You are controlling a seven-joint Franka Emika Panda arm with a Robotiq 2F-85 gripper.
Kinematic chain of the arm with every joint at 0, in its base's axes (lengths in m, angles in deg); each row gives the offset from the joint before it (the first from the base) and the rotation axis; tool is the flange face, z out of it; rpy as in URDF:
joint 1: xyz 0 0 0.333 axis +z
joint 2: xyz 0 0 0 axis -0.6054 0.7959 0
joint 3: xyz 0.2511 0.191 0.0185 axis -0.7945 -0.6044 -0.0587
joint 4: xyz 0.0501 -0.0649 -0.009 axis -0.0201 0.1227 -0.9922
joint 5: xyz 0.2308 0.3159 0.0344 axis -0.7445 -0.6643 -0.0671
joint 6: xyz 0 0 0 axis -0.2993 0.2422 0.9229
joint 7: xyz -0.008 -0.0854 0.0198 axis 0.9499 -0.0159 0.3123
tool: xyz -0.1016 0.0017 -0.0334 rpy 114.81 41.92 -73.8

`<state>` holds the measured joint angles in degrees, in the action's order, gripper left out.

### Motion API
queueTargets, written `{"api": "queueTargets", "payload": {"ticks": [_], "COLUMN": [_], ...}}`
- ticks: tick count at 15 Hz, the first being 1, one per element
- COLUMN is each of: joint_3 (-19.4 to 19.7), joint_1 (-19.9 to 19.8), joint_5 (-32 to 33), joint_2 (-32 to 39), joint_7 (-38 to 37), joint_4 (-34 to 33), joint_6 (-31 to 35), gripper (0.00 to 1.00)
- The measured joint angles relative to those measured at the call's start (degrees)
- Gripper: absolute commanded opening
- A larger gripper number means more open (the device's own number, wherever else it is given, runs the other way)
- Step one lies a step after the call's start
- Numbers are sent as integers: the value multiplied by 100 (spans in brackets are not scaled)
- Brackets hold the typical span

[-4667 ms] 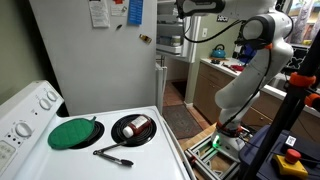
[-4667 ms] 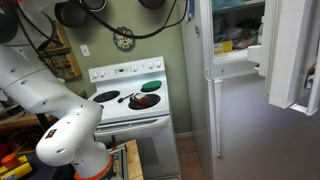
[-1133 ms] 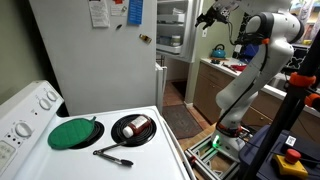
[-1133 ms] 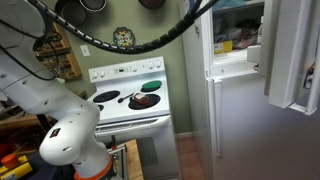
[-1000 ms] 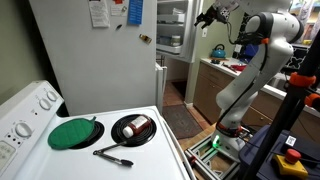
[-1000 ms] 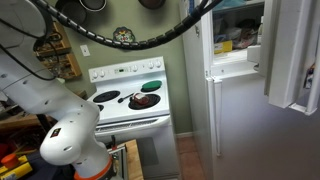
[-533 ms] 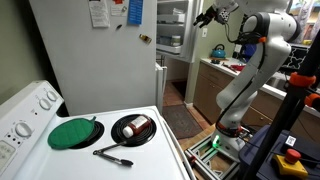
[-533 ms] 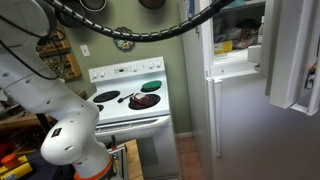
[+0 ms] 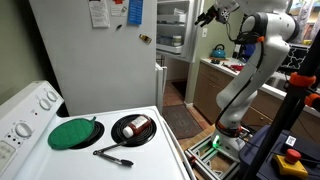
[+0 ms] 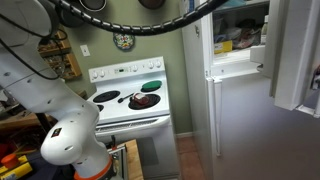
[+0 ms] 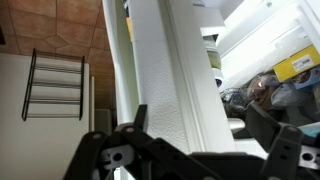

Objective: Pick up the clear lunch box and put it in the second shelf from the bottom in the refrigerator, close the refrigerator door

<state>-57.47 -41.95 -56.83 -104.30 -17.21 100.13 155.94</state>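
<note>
Gripper (image 9: 206, 16) on the white robot arm (image 9: 255, 62) hangs high beside the open front of the tall pale grey-white refrigerator (image 9: 90, 70), level with its upper white shelves (image 9: 170, 30); in the wrist view its dark fingers (image 11: 118, 152) stand spread wide with nothing between them, framing a broad white upright edge; you carry no load. The small translucent clear lunch box cannot be picked out with certainty: it is not in the jaws, and it is not visible on the white stove (image 9: 60, 165), where only the round green pot holder, a red bottle with a white cap and a black utensil (image 9: 112, 154) lie; pale containers (image 10: 235, 40) show among the shelf contents in an exterior view, but they are too small to identify, and which shelf holds what cannot be told. Judged from the empty jaws, the placing step is probably finished and the closing step remains; verify the box's shelf before you proceed. The tall plain white refrigerator door (image 9: 160, 88) stands open, seen as a narrow edge, because access to the shelves requires it. Keep the fingers spread, since a push on a flat panel needs no grip; route the arm around the door's free edge to its outer face, clear of the shelves.
</note>
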Motion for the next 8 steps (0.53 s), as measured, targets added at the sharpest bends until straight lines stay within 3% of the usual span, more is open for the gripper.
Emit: {"api": "queueTargets", "payload": {"ticks": [8], "joint_3": [12], "joint_1": [-91], "joint_5": [-64], "joint_2": [217], "joint_7": [4], "joint_4": [-265], "joint_6": [-14], "gripper": [100]}}
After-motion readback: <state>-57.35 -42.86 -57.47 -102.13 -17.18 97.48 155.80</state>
